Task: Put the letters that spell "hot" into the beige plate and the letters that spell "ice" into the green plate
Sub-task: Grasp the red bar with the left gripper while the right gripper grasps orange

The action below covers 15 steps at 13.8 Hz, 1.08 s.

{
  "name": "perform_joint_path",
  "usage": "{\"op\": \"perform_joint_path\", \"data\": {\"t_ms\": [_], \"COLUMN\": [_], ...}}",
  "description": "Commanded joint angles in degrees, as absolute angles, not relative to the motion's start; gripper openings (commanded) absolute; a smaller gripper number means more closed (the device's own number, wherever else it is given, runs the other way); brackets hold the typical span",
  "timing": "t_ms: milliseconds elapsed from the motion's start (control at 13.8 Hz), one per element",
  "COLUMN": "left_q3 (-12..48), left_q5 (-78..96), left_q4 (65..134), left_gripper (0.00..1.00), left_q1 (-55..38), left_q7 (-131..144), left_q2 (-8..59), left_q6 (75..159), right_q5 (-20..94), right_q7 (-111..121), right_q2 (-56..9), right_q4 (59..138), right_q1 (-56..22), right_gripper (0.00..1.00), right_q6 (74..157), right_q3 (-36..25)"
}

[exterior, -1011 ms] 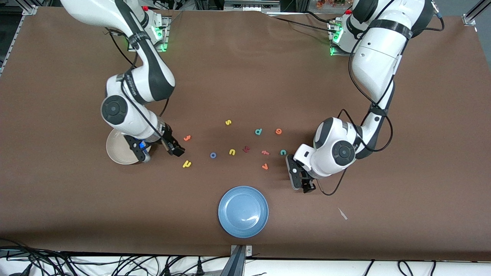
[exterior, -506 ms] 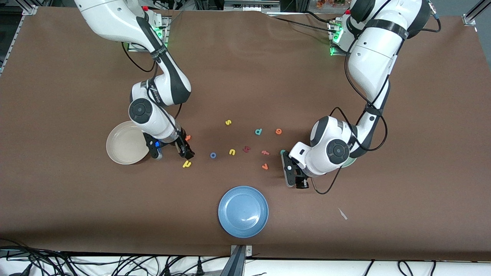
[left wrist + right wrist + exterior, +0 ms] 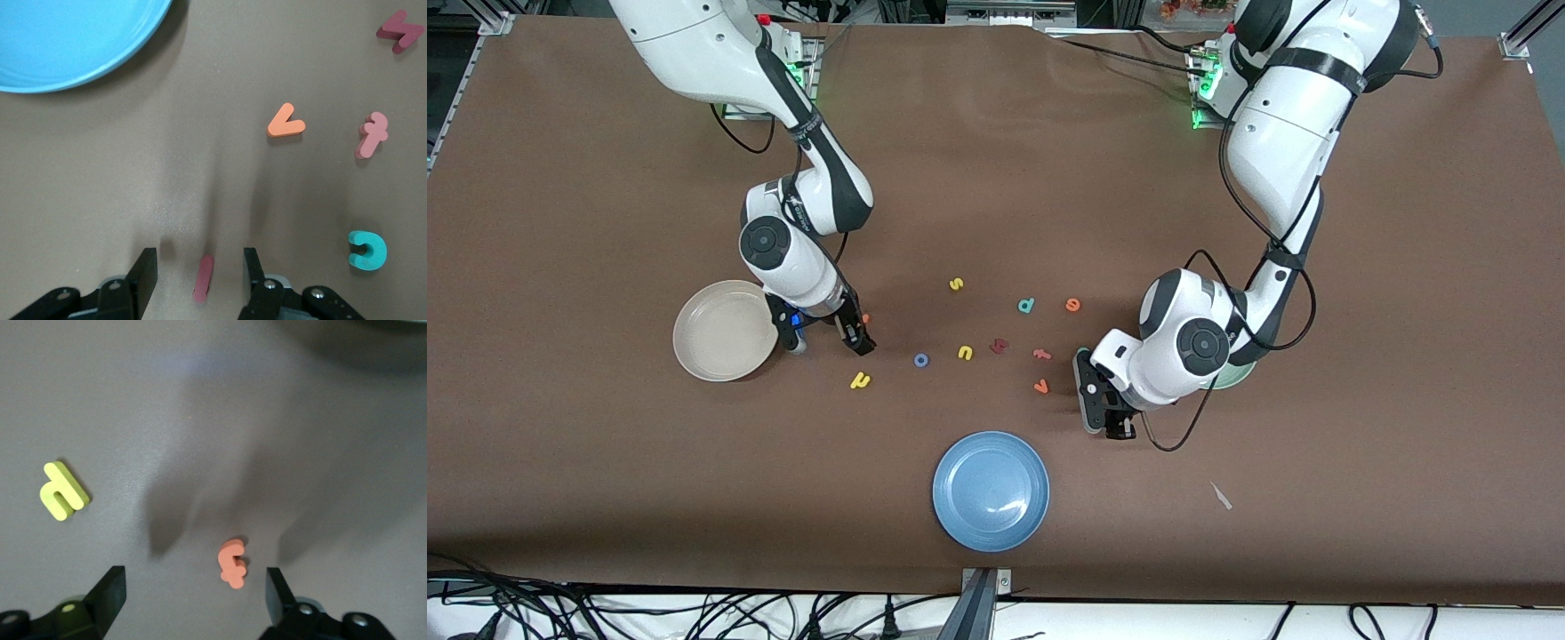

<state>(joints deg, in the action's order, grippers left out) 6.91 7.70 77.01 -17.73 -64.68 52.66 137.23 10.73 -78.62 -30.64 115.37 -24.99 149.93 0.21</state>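
My left gripper (image 3: pixel 198 267) is open low over the table, its fingers on either side of the dark red "i" (image 3: pixel 203 279) without touching it; in the front view the left gripper (image 3: pixel 1107 429) hides that letter. The teal "c" (image 3: pixel 367 250) lies close by. The orange "t" (image 3: pixel 233 563) sits between the fingers of my open right gripper (image 3: pixel 195 590), closer to one of them, with the yellow "h" (image 3: pixel 62 491) off to one side. Blue "o" (image 3: pixel 920 360) and orange "e" (image 3: pixel 1073 305) lie mid-table. The beige plate (image 3: pixel 694 356) is beside the right gripper (image 3: pixel 829 345). The left arm mostly covers the green plate (image 3: pixel 1240 373).
A blue plate (image 3: pixel 990 491) sits nearest the front camera. Other letters are scattered mid-table: yellow "s" (image 3: pixel 956 284) and "u" (image 3: pixel 964 353), teal "d" (image 3: pixel 1026 306), a dark red chunky letter (image 3: pixel 999 345), a salmon "f" (image 3: pixel 1041 354) and an orange "v" (image 3: pixel 1040 386).
The right gripper has come down over the orange "t". The left gripper has shifted toward mid-table over the "i", and its fingers have narrowed.
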Motion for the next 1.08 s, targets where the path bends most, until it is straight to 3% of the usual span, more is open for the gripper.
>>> {"op": "perform_joint_path", "data": {"t_ms": [0, 144, 217, 289, 794, 1011], "left_q3": [6.50, 6.42, 6.42, 6.42, 6.50, 6.42], "left_q5": [8.44, 8.44, 8.35, 8.44, 9.05, 8.88], "left_q4": [77.60, 77.61, 77.61, 77.61, 78.05, 78.05], "left_gripper": [0.59, 0.59, 0.51, 0.19, 0.00, 0.00], "left_q1": [-17.84, -17.75, -17.75, -17.93, -17.84, -17.67], "left_q7": [-66.45, -66.80, -66.88, -66.97, -66.01, -66.01], "left_q2": [53.35, 53.61, 53.61, 53.53, 53.17, 51.95], "left_q6": [138.08, 138.08, 138.08, 138.08, 138.08, 136.77], "right_q5": [11.60, 11.60, 11.60, 11.60, 11.60, 11.60], "right_q7": [-79.01, -79.01, -79.01, -79.01, -78.75, -78.66], "right_q2": [-30.93, -31.29, -31.46, -31.73, -32.17, -32.26], "right_q4": [116.28, 116.28, 116.28, 116.28, 116.19, 115.93], "right_q1": [-25.66, -25.66, -25.58, -25.58, -25.49, -25.58], "right_gripper": [0.84, 0.78, 0.73, 0.65, 0.27, 0.10], "right_q6": [150.73, 150.73, 150.65, 150.56, 150.47, 150.56], "right_q3": [-0.18, -0.18, -0.18, -0.18, -0.18, -0.18]}}
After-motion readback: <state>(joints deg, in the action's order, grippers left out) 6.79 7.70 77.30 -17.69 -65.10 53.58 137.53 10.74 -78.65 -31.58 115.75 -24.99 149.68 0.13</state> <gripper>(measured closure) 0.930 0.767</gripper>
